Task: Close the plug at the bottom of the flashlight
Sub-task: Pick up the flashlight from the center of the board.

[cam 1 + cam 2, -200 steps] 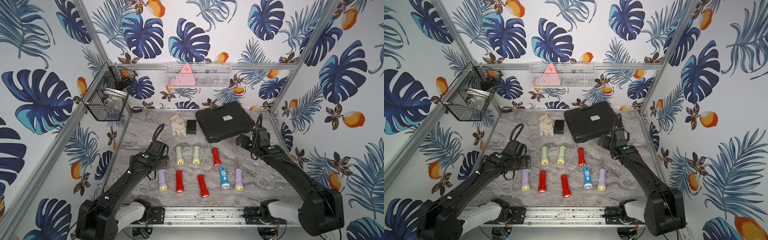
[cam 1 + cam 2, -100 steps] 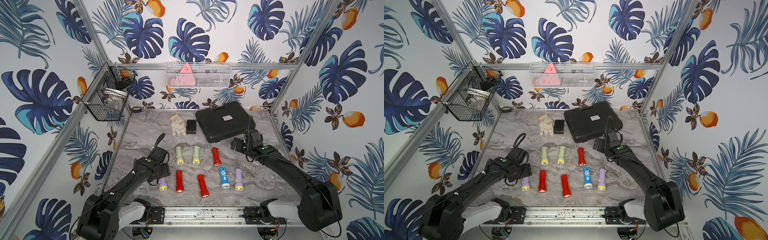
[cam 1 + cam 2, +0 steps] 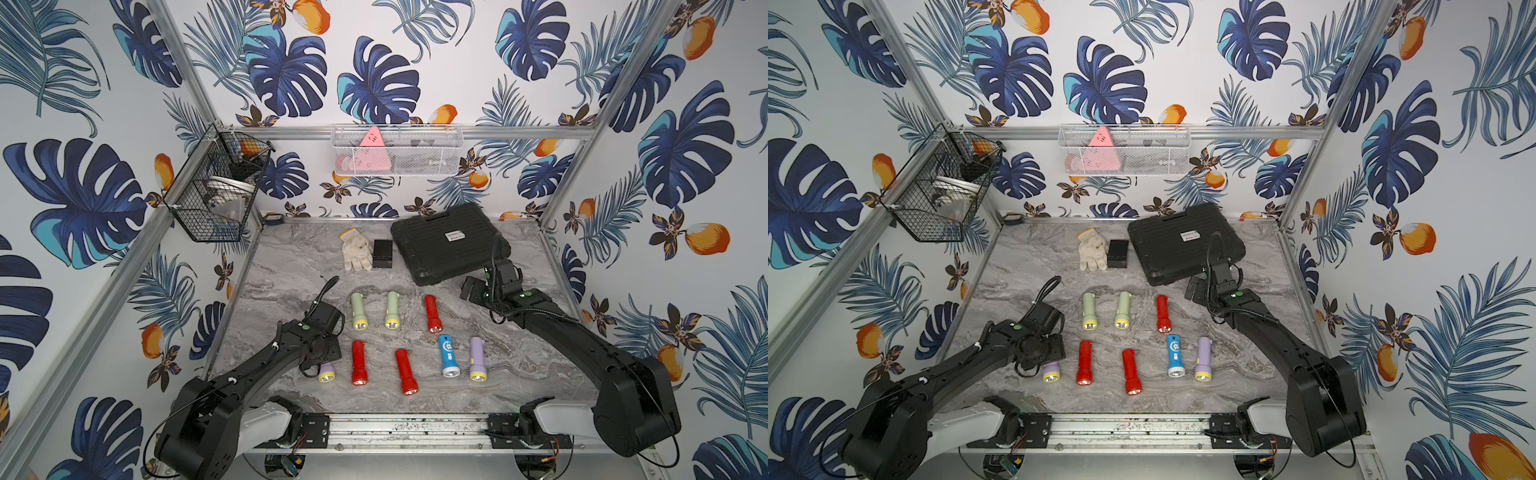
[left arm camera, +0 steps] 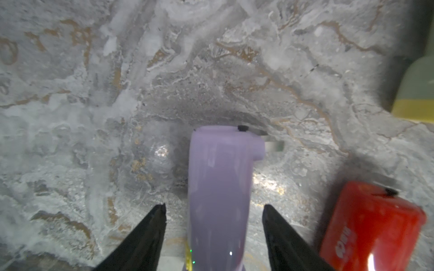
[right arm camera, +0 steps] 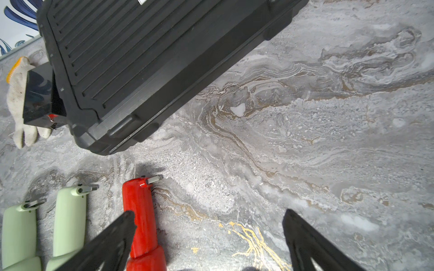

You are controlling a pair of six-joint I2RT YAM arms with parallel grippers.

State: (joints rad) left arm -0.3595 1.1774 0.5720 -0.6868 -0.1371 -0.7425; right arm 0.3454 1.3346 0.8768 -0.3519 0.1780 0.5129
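A purple flashlight [image 4: 218,187] lies on the marble table at the front left [image 3: 327,372] [image 3: 1051,371]. At its bottom end the metal plug [image 4: 270,143] sticks out sideways. My left gripper [image 4: 214,206] is open and straddles the body, with a gap showing on each side. In both top views the left wrist covers most of this flashlight. My right gripper [image 5: 209,213] [image 3: 471,289] stands open above bare table by the black case, nothing between its fingers. A red flashlight [image 5: 141,211] with its plug [image 5: 153,179] folded out lies beside one finger.
Several more flashlights lie in two rows: green [image 3: 358,311], red [image 3: 358,363], blue [image 3: 448,355], purple [image 3: 477,359]. A black case [image 3: 446,241], a glove [image 3: 356,250] and a small black box [image 3: 382,253] sit at the back. A wire basket [image 3: 216,195] hangs on the left wall.
My left gripper has come down toward the front over the purple flashlight, its jaws narrowing. The right gripper has shifted left and forward, off the case, still open.
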